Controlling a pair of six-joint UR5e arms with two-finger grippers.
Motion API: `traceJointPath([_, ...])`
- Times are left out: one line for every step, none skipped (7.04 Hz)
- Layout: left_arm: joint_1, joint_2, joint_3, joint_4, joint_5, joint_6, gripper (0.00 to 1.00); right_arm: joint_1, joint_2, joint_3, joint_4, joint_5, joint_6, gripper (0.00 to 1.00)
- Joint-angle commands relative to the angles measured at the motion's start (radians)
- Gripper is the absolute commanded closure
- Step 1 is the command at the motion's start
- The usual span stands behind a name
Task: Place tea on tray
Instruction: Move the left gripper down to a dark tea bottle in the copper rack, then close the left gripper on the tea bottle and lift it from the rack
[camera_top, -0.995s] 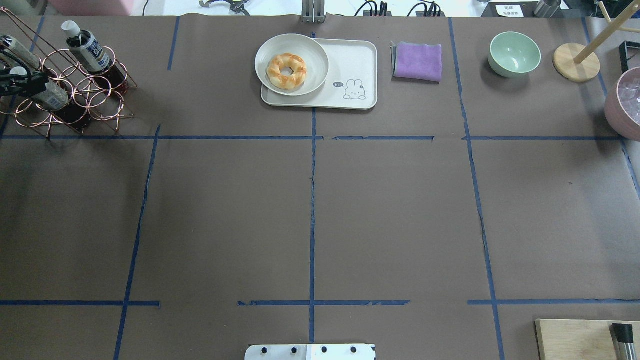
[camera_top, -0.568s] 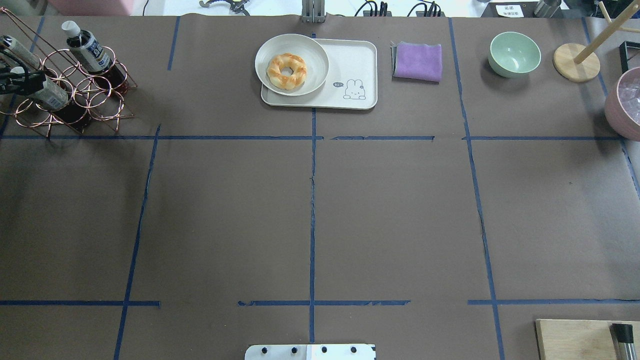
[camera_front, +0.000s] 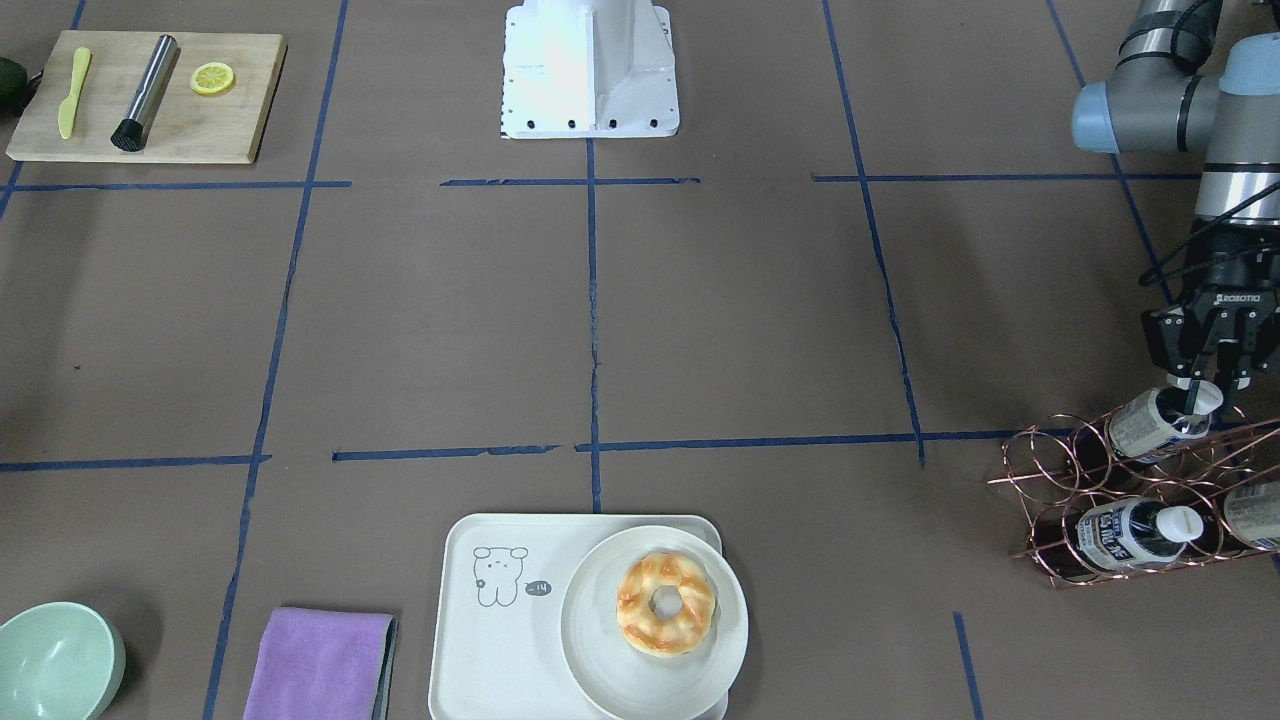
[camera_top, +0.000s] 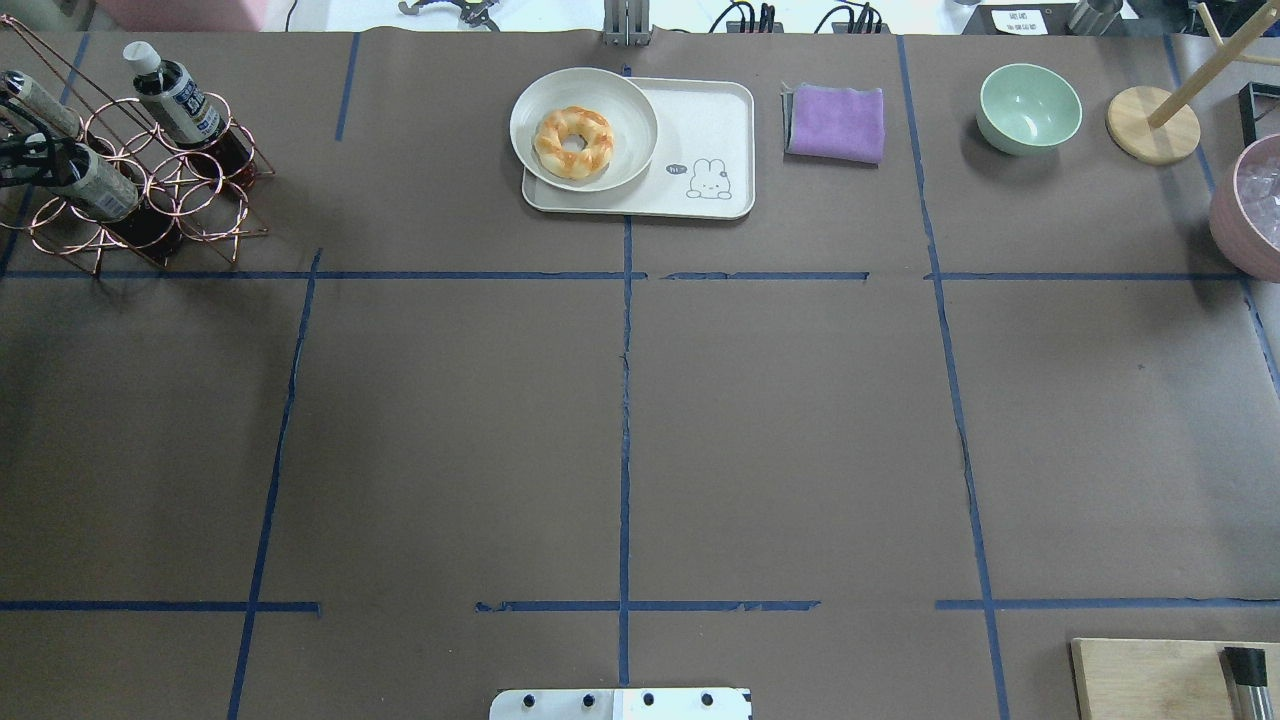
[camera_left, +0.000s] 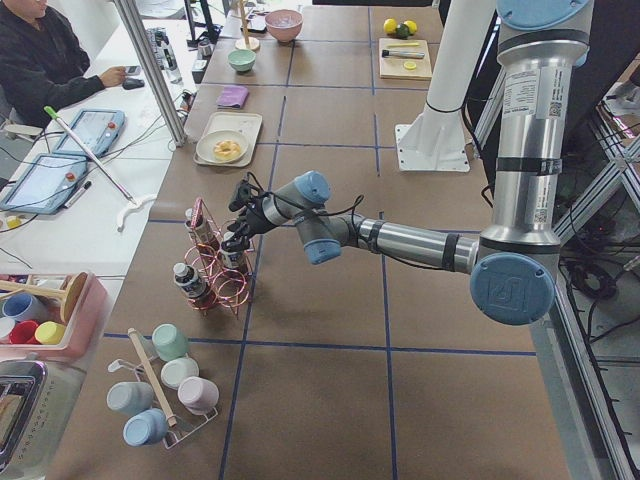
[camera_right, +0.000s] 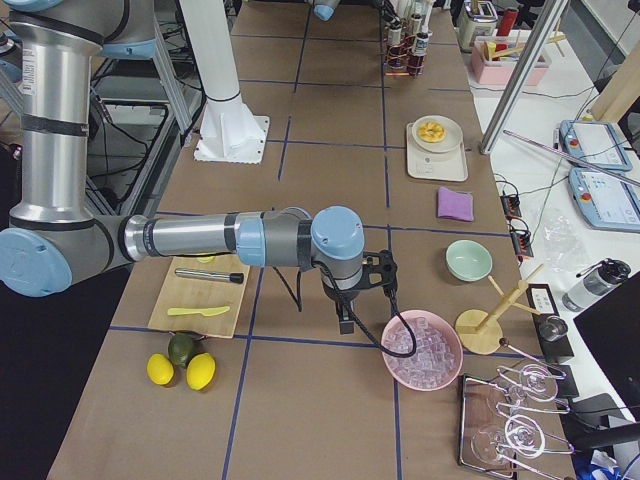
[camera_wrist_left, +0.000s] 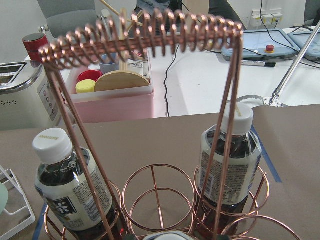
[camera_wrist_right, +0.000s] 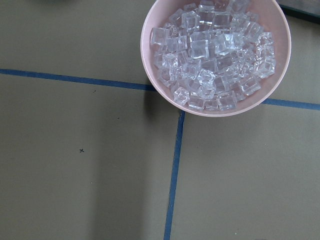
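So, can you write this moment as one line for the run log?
left gripper at cap of tea bottle in wire rack, grip unclear | right gripper near ice bowl | tray: plate, doughnut, no tea

The rack (camera_wrist_left: 150, 35) is shiny copper wire. The tea (camera_front: 1148, 424) is clear glossy plastic with a matt label. The tray (camera_front: 480, 650) looks smooth and matt, the table cover (camera_front: 700, 300) is matt brown paper, the cloth (camera_front: 318, 665) soft fabric, the cutting board (camera_front: 220, 125) bare wood.

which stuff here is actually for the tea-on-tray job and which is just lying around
Job: tea bottle in the copper rack, left claw at its cap, tray.
Lying about: plate with doughnut, purple cloth, green bowl, cutting board, bowl of ice.
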Motion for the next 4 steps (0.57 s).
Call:
traceJointPath([-0.019, -0.001, -0.003, 0.002, -0.005, -0.001, 1.0, 0.0, 0.0, 0.003, 0.0, 0.0, 0.0, 0.0])
traceJointPath([-0.047, -0.002, -0.013, 0.009, -0.011, 0.001, 1.0, 0.0, 0.0, 0.005, 0.0, 0.0, 0.0, 0.0])
traceJointPath([-0.076, -0.002, -0.018, 0.025, -0.042, 0.001, 1.0, 0.0, -0.002, 0.005, 0.0, 0.002, 0.0, 0.0])
traceJointPath([-0.12, -0.004, -0.023, 0.039, -0.098, 0.001, 1.0, 0.0, -0.005, 0.005, 0.0, 0.002, 0.0, 0.0])
